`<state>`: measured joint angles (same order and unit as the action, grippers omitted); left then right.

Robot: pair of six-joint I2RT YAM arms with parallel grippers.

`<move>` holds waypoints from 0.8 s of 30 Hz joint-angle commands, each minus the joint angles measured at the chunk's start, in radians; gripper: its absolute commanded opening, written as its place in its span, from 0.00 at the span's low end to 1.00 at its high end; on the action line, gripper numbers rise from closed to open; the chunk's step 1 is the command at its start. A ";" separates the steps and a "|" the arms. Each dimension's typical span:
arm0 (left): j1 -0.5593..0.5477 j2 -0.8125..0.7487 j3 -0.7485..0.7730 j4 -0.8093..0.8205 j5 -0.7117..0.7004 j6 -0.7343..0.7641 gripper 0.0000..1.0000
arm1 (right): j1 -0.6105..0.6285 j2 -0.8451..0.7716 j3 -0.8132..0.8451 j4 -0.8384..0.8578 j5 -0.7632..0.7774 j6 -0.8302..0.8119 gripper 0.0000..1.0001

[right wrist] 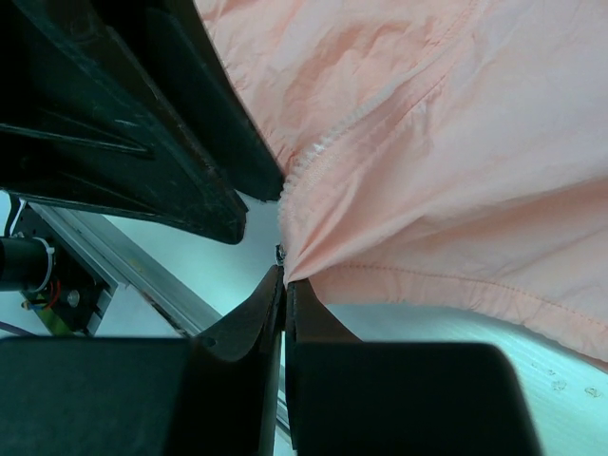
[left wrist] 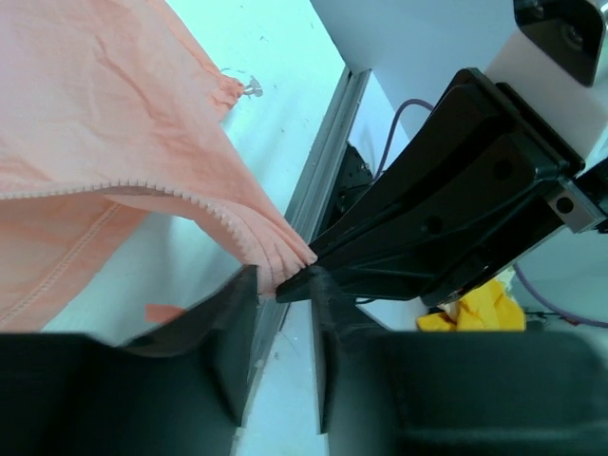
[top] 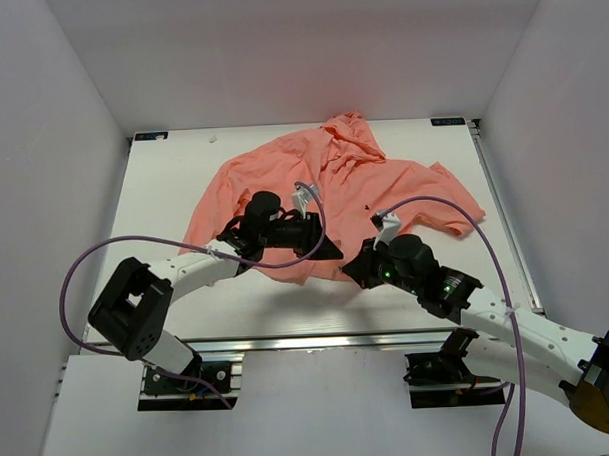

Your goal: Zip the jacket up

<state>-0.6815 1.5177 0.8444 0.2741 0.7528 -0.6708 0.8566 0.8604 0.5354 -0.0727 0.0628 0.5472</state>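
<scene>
Jaws of the right gripper [right wrist: 284, 280] clamp together on a hem corner of the jacket [right wrist: 427, 142], its fabric fanning toward one o'clock. Left gripper [left wrist: 283, 285] jaws stand apart around that pinched corner, with zipper teeth [left wrist: 190, 197] running toward ten o'clock.

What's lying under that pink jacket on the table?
Only the white table shows around the jacket and beneath its lifted hem. Anything under the wrinkled middle is covered by fabric and cannot be seen.

The jacket [top: 283, 174] covers the bench [top: 159, 208] from middle to far edge. The left gripper [top: 332, 251] and right gripper [top: 352, 270] crowd its near hem. Side and near strips lie bare.
</scene>
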 commanded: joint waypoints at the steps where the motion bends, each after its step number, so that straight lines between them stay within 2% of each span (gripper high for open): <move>1: -0.015 0.010 0.030 0.039 0.025 0.014 0.34 | -0.004 0.003 0.061 0.044 -0.012 -0.004 0.00; 6: -0.027 0.001 0.050 -0.031 -0.015 0.039 0.33 | -0.004 -0.014 0.069 0.053 -0.009 -0.009 0.00; 11: -0.026 -0.005 0.061 -0.079 -0.038 0.056 0.42 | -0.004 -0.032 0.071 0.050 -0.006 -0.009 0.00; 17: -0.027 -0.021 0.065 -0.122 -0.055 0.065 0.46 | -0.004 -0.049 0.077 0.050 -0.031 -0.026 0.00; 24: -0.030 0.015 0.051 0.065 0.045 -0.045 0.32 | -0.004 -0.029 0.077 0.057 -0.029 -0.027 0.00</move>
<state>-0.7040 1.5311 0.8799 0.2314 0.7395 -0.6651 0.8562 0.8314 0.5606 -0.0711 0.0425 0.5388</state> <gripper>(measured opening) 0.329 0.033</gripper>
